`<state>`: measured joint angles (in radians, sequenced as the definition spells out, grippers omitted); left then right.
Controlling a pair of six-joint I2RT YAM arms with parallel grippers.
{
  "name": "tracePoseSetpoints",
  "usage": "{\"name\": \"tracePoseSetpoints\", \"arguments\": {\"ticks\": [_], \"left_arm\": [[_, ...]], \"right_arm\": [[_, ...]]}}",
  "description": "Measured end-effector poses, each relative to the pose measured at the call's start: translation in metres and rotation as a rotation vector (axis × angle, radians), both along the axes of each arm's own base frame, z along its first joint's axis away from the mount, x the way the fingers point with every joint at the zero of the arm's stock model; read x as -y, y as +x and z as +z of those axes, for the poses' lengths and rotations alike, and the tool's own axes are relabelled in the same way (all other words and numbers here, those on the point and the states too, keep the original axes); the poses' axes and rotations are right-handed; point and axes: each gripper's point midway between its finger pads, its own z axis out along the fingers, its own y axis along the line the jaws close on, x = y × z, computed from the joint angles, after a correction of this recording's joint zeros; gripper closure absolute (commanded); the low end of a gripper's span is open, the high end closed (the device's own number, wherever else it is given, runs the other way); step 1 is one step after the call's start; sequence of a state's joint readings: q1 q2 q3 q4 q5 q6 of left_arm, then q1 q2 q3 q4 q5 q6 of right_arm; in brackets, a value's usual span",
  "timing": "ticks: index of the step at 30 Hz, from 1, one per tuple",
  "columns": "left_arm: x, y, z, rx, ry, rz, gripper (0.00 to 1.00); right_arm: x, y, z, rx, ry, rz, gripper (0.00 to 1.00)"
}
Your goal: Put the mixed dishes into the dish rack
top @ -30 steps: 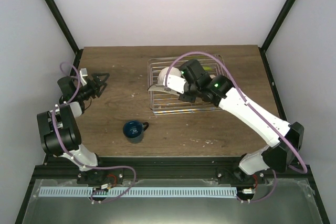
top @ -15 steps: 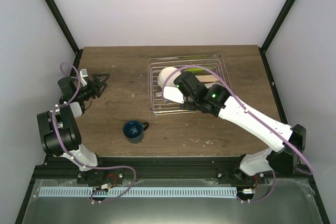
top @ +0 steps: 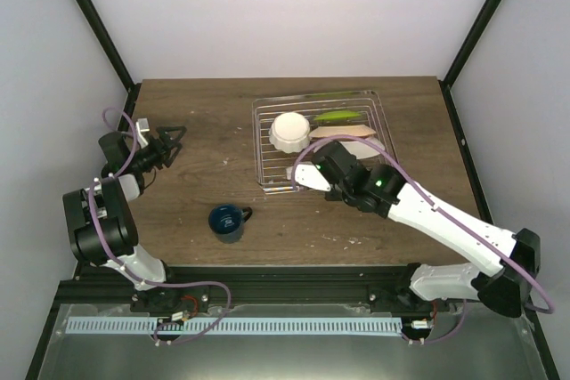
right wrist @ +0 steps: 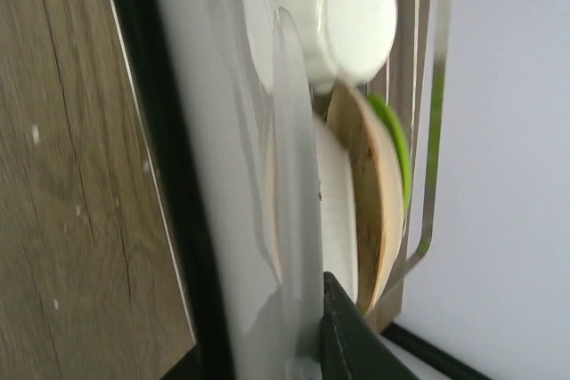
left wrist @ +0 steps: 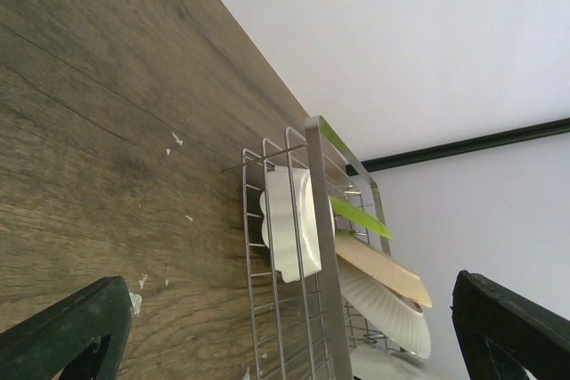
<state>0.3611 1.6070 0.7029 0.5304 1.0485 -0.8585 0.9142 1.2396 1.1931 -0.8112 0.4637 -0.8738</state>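
- The dish rack (top: 264, 162) sits towards 1 o'clock on the table (top: 196, 113). It already holds the small white scalloped bowl (top: 289, 131), upside down at the rack's 10 o'clock, with the lime-green round plate (top: 338, 117), beige floral round plate (top: 343, 132) and white square plate (left wrist: 383, 304) on edge beside it
- Apart from the white dish in the right gripper, the dark blue handled mug (top: 229, 222) is the only dish outside the rack. It stands upright at the table's 7 o'clock, well apart from the rack, with its handle at about 2 o'clock
- The right gripper (top: 301, 175) is over the rack's 7 o'clock corner, fingers closed on a white dish, so setting it in the rack looks like the step in hand
- The fingers should stay closed until the dish is seated in the rack, then for the mug one slipped inside the rim, or the pair closed across the handle
- Approaching from 2 o'clock avoids sweeping the wire edge
- The mug should be lifted clear of the low side and set in the bare grid at the rack's 7 o'clock, away from the leaning plates
- The left gripper (top: 172, 140) waits at 9 o'clock, fingers wide apart, touching nothing
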Motion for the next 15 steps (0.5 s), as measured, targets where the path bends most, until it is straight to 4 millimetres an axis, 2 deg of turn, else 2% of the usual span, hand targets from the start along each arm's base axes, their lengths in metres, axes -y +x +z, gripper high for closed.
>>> {"name": "tracePoseSetpoints", "arguments": {"ticks": [6,11,15], "left_arm": [[0.000,0.000,0.000,-0.001,0.001,-0.001,0.00],[0.000,-0.001,-0.002,-0.009,0.002,-0.002,0.00],[0.001,-0.002,-0.001,-0.006,0.006,-0.003,0.00]], "right_arm": [[0.038,-0.005,-0.025,0.019,-0.130,-0.054,0.99],[0.041,-0.004,-0.026,0.036,-0.152,-0.055,0.99],[0.044,-0.005,-0.035,0.056,-0.166,-0.041,0.99]]}}
